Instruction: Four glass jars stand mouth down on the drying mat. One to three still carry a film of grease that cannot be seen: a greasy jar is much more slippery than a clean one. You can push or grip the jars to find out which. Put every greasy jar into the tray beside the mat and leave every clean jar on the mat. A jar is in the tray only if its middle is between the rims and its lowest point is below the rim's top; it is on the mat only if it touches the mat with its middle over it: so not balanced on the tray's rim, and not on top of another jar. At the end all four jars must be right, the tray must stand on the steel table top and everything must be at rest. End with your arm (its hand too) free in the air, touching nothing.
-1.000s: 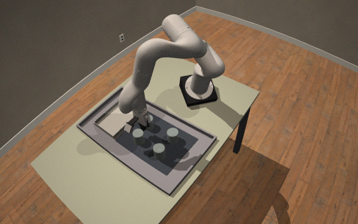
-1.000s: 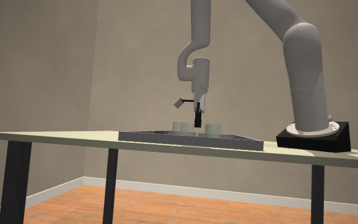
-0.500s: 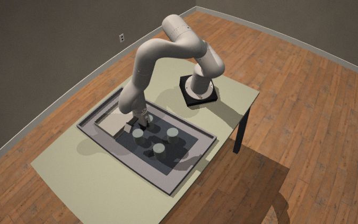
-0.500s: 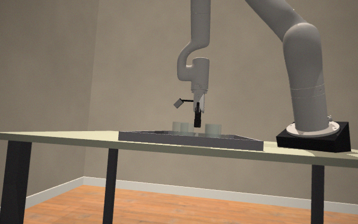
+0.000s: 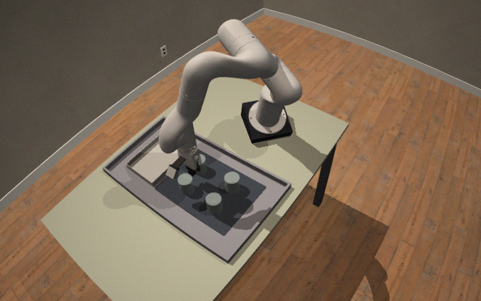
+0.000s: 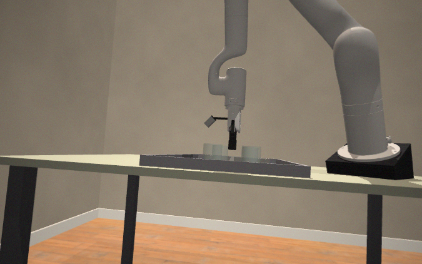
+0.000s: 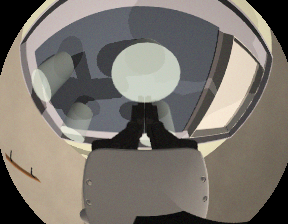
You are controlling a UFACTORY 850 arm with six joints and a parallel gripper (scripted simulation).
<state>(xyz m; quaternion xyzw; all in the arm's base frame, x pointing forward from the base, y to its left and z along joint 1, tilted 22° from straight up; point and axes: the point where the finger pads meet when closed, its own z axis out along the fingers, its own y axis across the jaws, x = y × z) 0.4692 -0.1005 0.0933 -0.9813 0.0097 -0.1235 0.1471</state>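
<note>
Four pale glass jars stand mouth down on the dark mat (image 5: 230, 220). One jar (image 5: 202, 158) (image 7: 145, 72) stands right in front of my gripper (image 5: 193, 170) (image 6: 232, 147) (image 7: 147, 115), which is shut with nothing between its fingers. The fingertips reach down to about the level of the jar tops; I cannot tell whether they touch this jar. Two of the other jars (image 5: 184, 180) (image 5: 231, 177) (image 5: 213, 198) stand further out on the mat; the third stands close behind the fingers. The side view shows jars (image 6: 209, 148) (image 6: 251, 151) on either side of the fingers. The tray (image 5: 141, 173) (image 7: 244, 79) lies beside the mat with no jar in it.
Mat and tray lie on the rimmed grey steel top (image 5: 204, 235) (image 6: 225, 167), which sits on the green table (image 5: 122, 254). The arm's black base (image 5: 268, 129) (image 6: 369, 164) stands at the far corner. The wrist camera bracket (image 6: 209, 121) sticks out beside the gripper.
</note>
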